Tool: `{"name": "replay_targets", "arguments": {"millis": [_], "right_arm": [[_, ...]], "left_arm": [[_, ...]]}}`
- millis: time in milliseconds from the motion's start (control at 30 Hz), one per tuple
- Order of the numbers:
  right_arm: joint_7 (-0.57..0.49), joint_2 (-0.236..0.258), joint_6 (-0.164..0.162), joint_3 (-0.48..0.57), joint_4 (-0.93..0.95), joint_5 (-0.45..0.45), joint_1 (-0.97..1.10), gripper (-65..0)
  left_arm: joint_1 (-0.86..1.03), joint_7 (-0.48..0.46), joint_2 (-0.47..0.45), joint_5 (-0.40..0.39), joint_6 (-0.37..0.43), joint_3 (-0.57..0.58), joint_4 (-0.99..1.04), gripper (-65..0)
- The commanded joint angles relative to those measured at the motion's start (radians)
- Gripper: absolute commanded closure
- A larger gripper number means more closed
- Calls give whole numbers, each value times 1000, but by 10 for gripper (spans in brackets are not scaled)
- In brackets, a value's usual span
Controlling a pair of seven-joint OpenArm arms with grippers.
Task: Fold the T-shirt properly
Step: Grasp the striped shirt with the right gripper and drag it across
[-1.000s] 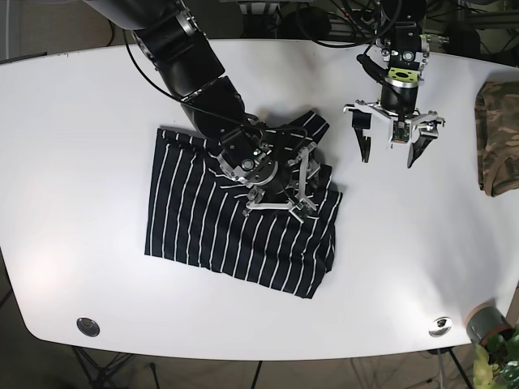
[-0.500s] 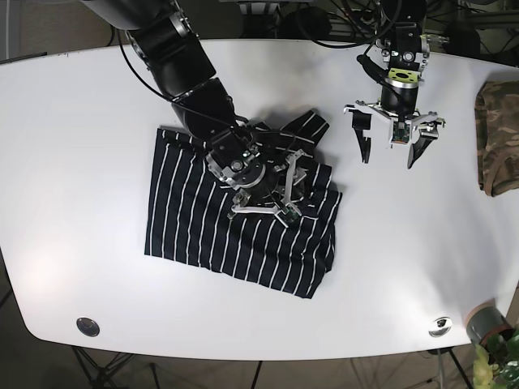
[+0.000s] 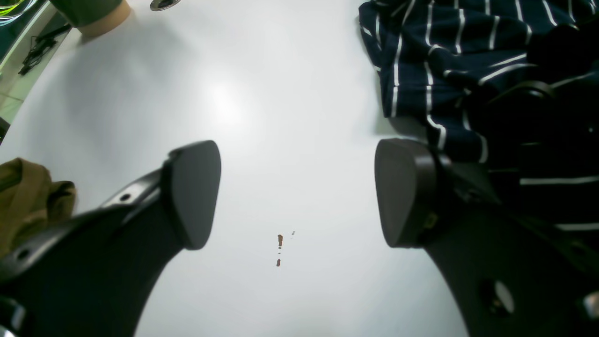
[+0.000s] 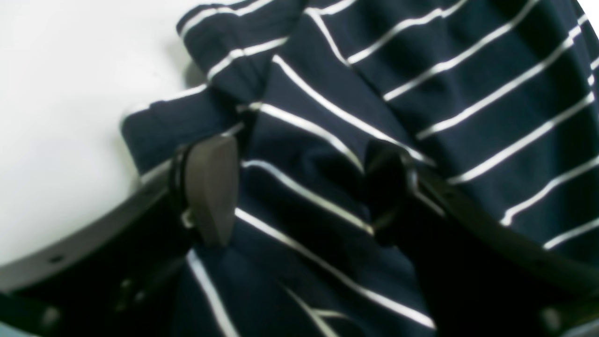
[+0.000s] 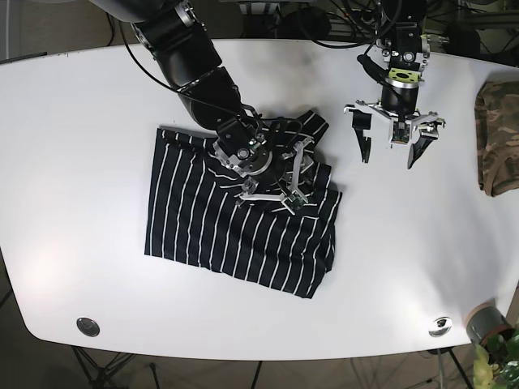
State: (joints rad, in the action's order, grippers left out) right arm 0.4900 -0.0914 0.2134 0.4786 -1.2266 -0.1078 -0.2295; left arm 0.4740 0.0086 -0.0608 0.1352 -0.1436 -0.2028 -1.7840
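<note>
Striped navy shirt [image 5: 235,223] lies centre-left in the base view, mostly flat on the white table [image 5: 97,121]. Lower and left parts are spread in a rough rectangle; the upper right corner is bunched, with a sleeve or collar flap sticking up toward upper centre of the frame. My read: fold is partway, and that rumpled corner is the bit needing work.

Right claw [image 5: 276,182] sits right over that bunched area, arm coming in from the upper left. In its wrist view the fingers [image 4: 210,187] are spread apart with a ridge of striped cloth lying between them, one pad near the fabric edge next to bare table. Released, not clenched on anything; whether the tips touch the cloth is hard to tell. Placement suggests it's lined up to pinch that ridge or has let it go — can't say which.

Left claw [image 5: 396,139] hangs over bare table at upper right, well apart from the shirt, fingers [image 3: 196,192] wide open and empty. Looks parked to keep clear of the working arm.

Camouflage cloth [image 5: 499,138] lies at the far right edge, not involved. Small brown specks [image 3: 279,248] mark the table under the left claw.
</note>
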Motion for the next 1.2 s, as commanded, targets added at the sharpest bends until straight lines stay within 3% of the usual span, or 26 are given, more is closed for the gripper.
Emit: {"name": "replay_targets", "arguments": {"millis": [0,67,167,267,367,500,667,833,1100,1167], "right_arm": [[-30,-11,1,-2,-15,3,-21,-315],[-30,-11,1,-2,-15,3,-21,-160],[-29,-11,1,-2,-15,3,-21,-11],[-30,-8,1,-4,-20,3,-21,-43],[-27,-8,1,-30,-52,3,-23,-19],[-14,-8,11,-119,-158,3,-18,-21],[31,17,14,-183,-267,3,-34,-21],[59,61,67,-191,-388,3,-83,-21],[131,130,110,-191,-511,3,-232,-21],[161,146,133,-191,-529,3,-298,-21]], "left_arm": [[-2,-26,-21,-4,3,1,-17,-486],[-4,-26,-23,-4,3,1,-17,-486],[-4,-26,-24,-4,3,-1,-17,-486],[-4,-26,-24,-4,3,-1,-17,-486],[-4,-26,-24,-12,3,-1,-17,-486],[-4,-19,-26,-105,2,-2,-18,-486],[-4,69,-26,-205,2,-1,-26,-486],[-2,87,-24,-228,0,7,-37,-486],[-2,97,-23,-227,0,39,-38,-486],[-4,97,-23,-222,0,68,-38,-486]]}}
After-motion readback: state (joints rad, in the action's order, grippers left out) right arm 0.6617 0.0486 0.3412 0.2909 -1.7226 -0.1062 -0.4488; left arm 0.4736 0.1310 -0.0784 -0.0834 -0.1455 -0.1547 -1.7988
